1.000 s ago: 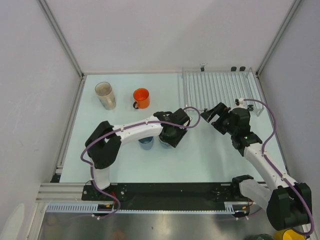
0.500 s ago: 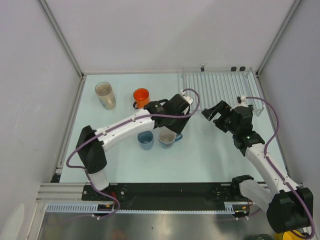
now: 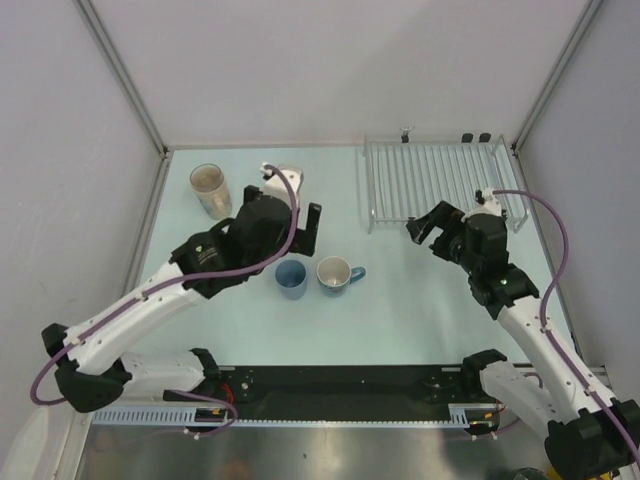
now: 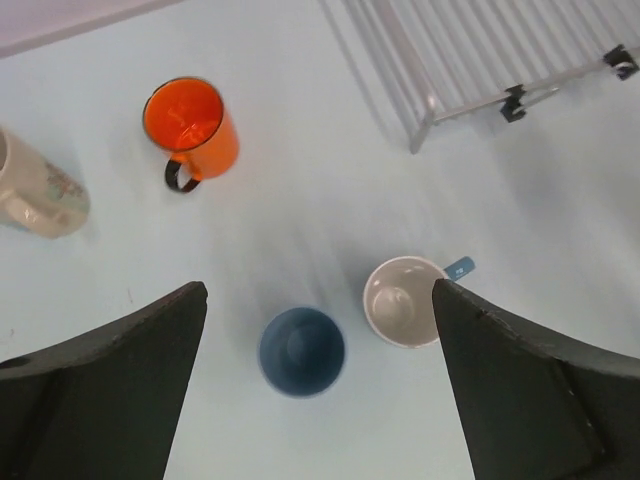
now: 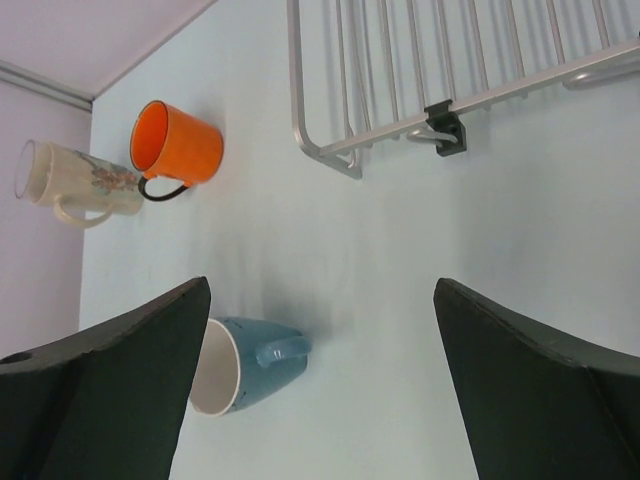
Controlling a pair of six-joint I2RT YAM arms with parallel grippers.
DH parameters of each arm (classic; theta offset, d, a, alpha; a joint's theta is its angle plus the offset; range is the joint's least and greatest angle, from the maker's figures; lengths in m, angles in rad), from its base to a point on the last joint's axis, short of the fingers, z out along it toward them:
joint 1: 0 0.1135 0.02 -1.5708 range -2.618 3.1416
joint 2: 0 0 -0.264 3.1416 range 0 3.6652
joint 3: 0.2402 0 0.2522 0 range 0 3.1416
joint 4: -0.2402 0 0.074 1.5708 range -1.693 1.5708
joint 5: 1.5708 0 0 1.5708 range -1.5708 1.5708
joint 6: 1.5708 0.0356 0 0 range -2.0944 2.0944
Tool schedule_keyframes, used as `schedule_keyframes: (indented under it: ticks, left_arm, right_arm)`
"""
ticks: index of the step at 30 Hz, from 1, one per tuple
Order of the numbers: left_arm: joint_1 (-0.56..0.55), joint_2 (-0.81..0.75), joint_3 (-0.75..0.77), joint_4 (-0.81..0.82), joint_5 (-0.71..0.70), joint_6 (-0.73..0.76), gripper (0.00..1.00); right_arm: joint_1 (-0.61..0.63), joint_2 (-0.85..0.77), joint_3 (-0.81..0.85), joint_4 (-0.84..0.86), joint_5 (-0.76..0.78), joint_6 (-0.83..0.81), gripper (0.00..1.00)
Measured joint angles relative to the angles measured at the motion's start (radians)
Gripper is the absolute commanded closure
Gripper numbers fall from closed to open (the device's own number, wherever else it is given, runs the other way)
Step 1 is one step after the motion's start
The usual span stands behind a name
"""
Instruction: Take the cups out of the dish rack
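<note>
Beneath my wide-open left claw (image 4: 320, 290), the light-blue cup (image 4: 302, 351) and teal mug (image 4: 403, 301) stand untouched; my right claw (image 5: 322, 290) gapes equally wide.

Left arm (image 3: 140, 305), right arm (image 3: 530, 330): white links and black joints are seen; purple cables (image 3: 515, 192) are routed externally; end effector fingers (image 4: 110, 390) black.

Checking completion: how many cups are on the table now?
4: beige tumbler far left, orange mug beside it, light-blue cup and teal mug together mid-table. Dish rack shows none.
</note>
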Motion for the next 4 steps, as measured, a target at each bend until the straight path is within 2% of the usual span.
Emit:
schedule_keyframes:
  ticks: [4]
  left_arm:
    - [0.000,-0.092,-0.150,0.015,-0.058,-0.053,0.00]
  right_arm:
    - [0.066,-0.042,0.002,-0.060,0.079,-0.026,0.00]
